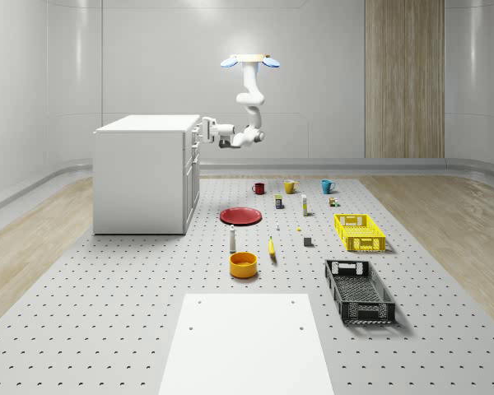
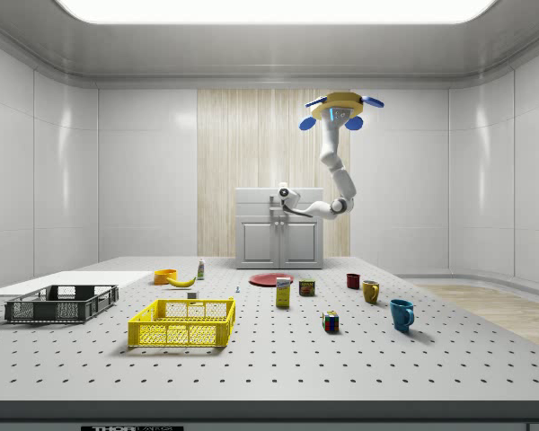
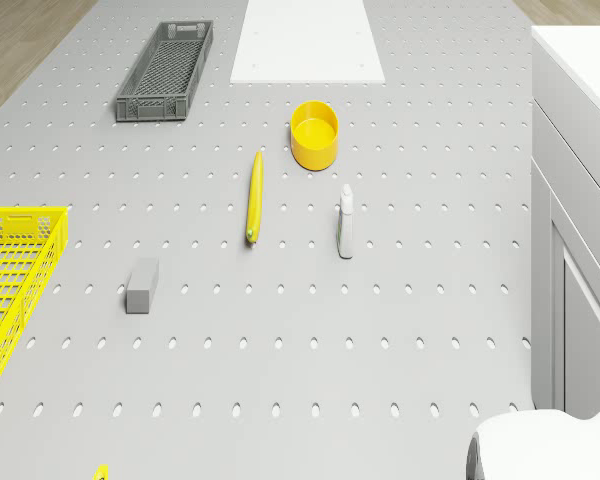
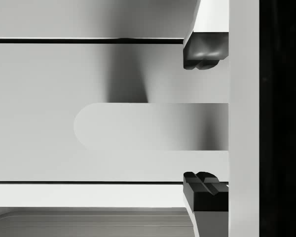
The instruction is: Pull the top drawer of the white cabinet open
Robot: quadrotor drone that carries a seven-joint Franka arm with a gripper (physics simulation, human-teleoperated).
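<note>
At the white cabinet (image 1: 142, 173), the drone (image 1: 250, 60) hovers beside it.
Pincer (image 4: 205, 121) open, fingers straddling the top drawer's handle (image 4: 148, 126), not clamped.

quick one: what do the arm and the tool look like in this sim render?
White, rounded, segmented arm with grey joints, hung under a flat yellow drone body with blue rotors. The tool has white fingers tipped with black ridged pads. No cables or markings visible.

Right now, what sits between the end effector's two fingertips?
In the wrist view the top drawer's handle runs between the two fingertips, which stand apart above and below it. The end effector faces the drawer front.
</note>
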